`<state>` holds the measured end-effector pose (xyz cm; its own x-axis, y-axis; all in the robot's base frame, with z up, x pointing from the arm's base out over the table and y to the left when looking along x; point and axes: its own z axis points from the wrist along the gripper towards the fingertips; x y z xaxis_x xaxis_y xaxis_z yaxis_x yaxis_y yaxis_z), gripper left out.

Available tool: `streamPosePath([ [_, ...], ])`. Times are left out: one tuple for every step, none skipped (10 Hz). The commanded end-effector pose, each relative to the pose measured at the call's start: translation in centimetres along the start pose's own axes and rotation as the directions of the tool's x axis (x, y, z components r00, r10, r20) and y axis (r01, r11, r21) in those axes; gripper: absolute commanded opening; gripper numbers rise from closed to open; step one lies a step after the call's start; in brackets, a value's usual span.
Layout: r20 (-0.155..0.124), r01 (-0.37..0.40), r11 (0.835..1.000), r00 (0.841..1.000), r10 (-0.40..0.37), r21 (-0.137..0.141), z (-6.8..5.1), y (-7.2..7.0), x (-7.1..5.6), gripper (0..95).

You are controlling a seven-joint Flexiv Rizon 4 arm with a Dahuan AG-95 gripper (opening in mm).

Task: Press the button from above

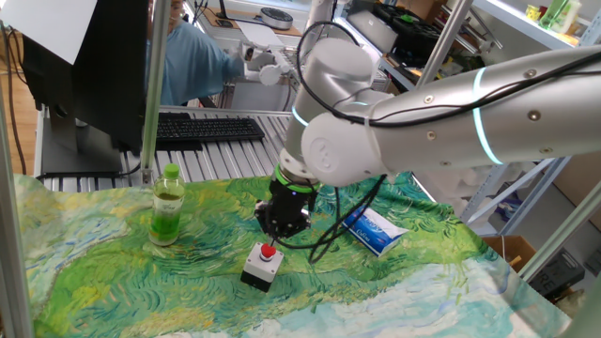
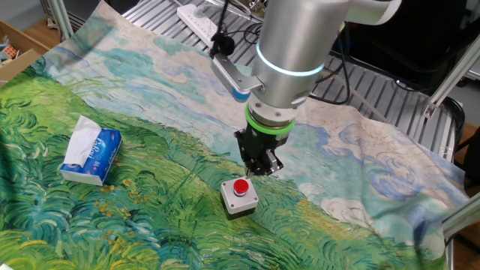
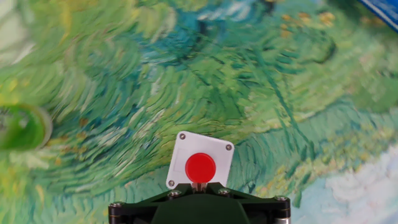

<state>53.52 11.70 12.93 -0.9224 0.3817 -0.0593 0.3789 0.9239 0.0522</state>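
The button is a round red cap (image 1: pixel 269 252) on a small boxy housing (image 1: pixel 259 272) that stands on the green painted cloth. It also shows in the other fixed view (image 2: pixel 241 187) and in the hand view (image 3: pixel 200 167), low in the middle. My gripper (image 1: pixel 281 229) hangs just above and a little behind the button, pointing down, and is apart from the cap. In the other fixed view the gripper (image 2: pixel 262 168) is just up and right of the cap. In the hand view the fingertips (image 3: pixel 198 185) meet in one narrow tip at the cap's near edge, with no gap.
A bottle of green liquid (image 1: pixel 167 208) stands left of the button and shows blurred in the hand view (image 3: pixel 18 127). A blue tissue pack (image 1: pixel 374 231) lies to the right. A keyboard (image 1: pixel 207 129) and a metal post (image 1: pixel 150 84) are behind the cloth.
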Motion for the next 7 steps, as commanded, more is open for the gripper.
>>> streamPosePath([
  [-0.01,-0.068,0.998,0.998,0.068,-0.015,-0.02,0.08,0.02,0.0],
  [-0.019,-0.058,0.998,0.998,0.058,-0.009,-0.02,0.08,0.02,0.0],
  [-0.017,-0.083,0.997,0.996,0.083,-0.006,-0.02,0.08,0.02,0.0],
  [-0.019,-0.086,0.996,0.996,0.086,-0.004,-0.02,0.08,0.02,0.0],
  [-0.018,-0.093,0.996,0.996,0.093,-0.013,-0.02,0.08,0.02,0.0],
  [-0.019,-0.083,0.996,0.996,0.083,-0.02,-0.02,0.08,0.02,0.0],
  [-0.013,-0.084,0.996,0.996,0.084,-0.025,-0.02,0.08,0.02,0.0],
])
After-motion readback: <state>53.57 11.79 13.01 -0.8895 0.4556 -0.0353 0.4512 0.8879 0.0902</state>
